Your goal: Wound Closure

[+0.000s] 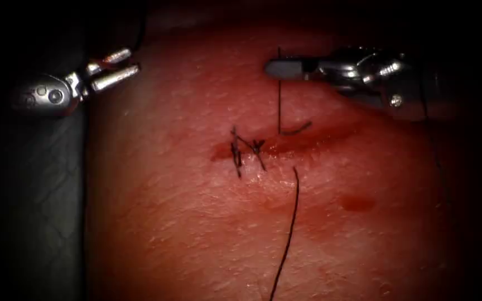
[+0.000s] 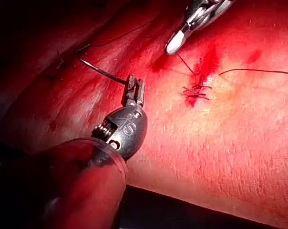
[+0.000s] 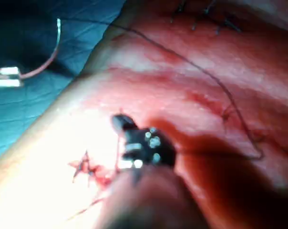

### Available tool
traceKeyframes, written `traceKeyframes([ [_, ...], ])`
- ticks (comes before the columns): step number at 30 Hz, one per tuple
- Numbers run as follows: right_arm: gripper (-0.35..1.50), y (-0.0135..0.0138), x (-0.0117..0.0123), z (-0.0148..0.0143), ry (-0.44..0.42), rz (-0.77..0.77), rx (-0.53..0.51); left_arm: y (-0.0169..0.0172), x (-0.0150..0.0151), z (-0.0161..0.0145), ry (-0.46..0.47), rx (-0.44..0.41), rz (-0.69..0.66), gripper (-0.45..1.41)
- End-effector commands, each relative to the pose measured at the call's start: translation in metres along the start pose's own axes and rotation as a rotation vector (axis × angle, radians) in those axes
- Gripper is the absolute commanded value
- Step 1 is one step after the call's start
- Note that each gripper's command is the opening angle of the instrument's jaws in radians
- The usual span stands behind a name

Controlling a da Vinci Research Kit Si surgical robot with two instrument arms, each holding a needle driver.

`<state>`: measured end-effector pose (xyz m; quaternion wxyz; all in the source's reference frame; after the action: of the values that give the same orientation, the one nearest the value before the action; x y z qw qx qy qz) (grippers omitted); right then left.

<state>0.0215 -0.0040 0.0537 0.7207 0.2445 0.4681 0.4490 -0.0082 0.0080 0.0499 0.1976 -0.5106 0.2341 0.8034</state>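
Open tissue (image 1: 207, 239) lies below the cut (image 1: 285, 142), crossed by one thread (image 1: 288, 234).

Left tool (image 1: 123, 67) perhaps holds needle; right tool (image 1: 277, 68) grips thread (image 1: 279, 100).

your left tool (image 1: 119, 68) sits at the tissue's left edge, its two jaws slightly parted around the needle's end, while your right tool (image 1: 277, 68) reaches in level from the right, jaws closed on the thread above the cut.
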Motion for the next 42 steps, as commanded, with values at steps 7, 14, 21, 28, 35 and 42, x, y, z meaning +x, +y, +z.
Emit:
traceKeyframes([
  [7, -0.35, -0.0029, -0.0013, -0.0010, 0.051, -0.067, 0.072, 0.0005, -0.0004, 0.0007, -0.001, -0.002, 0.001, -0.45],
  [14, 0.83, -0.0019, -0.0016, -0.0009, 0.077, -0.120, 0.082, 0.0006, -0.0004, 0.0007, -0.002, -0.001, 0.001, -0.45],
  [21, 1.26, -0.0006, -0.0032, -0.0020, 0.075, -0.228, 0.161, 0.0006, -0.0004, 0.0007, -0.001, -0.001, 0.001, -0.45],
  [28, 0.88, 0.0005, -0.0055, -0.0044, -0.061, -0.284, 0.215, 0.0006, -0.0004, 0.0007, -0.001, -0.001, 0.001, -0.45],
  [35, 0.69, 0.0011, -0.0061, -0.0044, -0.125, -0.311, 0.221, 0.0007, -0.0004, 0.0007, -0.003, -0.003, 0.002, -0.45],
  [42, 0.67, 0.0010, -0.0071, -0.0023, -0.153, -0.338, 0.227, 0.0007, -0.0004, 0.0007, -0.003, -0.003, 0.002, -0.45],
])
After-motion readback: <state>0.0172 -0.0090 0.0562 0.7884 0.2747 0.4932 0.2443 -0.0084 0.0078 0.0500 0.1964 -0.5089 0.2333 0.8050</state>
